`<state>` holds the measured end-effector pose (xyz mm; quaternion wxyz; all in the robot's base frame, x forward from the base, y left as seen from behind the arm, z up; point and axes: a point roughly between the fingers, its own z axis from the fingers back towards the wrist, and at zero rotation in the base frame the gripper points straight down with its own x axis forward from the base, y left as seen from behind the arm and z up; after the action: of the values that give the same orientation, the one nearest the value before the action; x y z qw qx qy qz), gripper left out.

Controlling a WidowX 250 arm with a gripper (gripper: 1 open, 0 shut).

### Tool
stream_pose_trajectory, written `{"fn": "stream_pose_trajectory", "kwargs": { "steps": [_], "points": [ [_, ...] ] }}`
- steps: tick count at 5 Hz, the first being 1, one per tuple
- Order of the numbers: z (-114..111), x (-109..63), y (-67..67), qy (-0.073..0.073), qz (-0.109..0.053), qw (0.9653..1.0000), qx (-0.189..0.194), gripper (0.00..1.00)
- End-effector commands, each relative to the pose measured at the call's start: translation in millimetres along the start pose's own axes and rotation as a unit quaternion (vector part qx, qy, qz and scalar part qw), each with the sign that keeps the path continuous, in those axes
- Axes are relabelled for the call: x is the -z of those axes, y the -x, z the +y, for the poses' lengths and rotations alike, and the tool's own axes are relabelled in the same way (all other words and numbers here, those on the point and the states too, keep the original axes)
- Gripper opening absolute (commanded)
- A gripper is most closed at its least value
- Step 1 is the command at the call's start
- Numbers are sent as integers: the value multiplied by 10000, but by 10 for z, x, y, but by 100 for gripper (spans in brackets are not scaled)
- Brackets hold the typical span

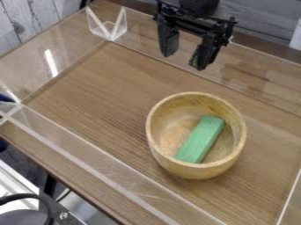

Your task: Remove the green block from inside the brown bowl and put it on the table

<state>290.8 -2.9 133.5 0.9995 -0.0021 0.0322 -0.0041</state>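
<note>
The brown bowl (pixel 196 134) sits on the table (pixel 94 97) toward the front right. Inside it the green block (pixel 201 139) lies slanted on the pale bottom, leaning toward the bowl's right side. My gripper (pixel 186 46) hangs above the table behind the bowl, pointing down, its two black fingers spread apart with nothing between them. It stands well clear of the bowl and the block.
Clear acrylic walls (pixel 70 145) run along the table's edges, with a clear bracket (pixel 108 24) at the back left corner. Bare wood-grain surface lies left of the bowl.
</note>
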Motion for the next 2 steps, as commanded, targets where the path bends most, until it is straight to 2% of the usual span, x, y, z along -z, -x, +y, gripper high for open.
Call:
{"fn": "stream_pose_trajectory", "kwargs": {
  "steps": [1, 2],
  "points": [
    [-93, 74, 49, 15, 58, 9999, 115, 100],
    [-205, 232, 131, 43, 141, 9994, 299, 100]
  ]
}}
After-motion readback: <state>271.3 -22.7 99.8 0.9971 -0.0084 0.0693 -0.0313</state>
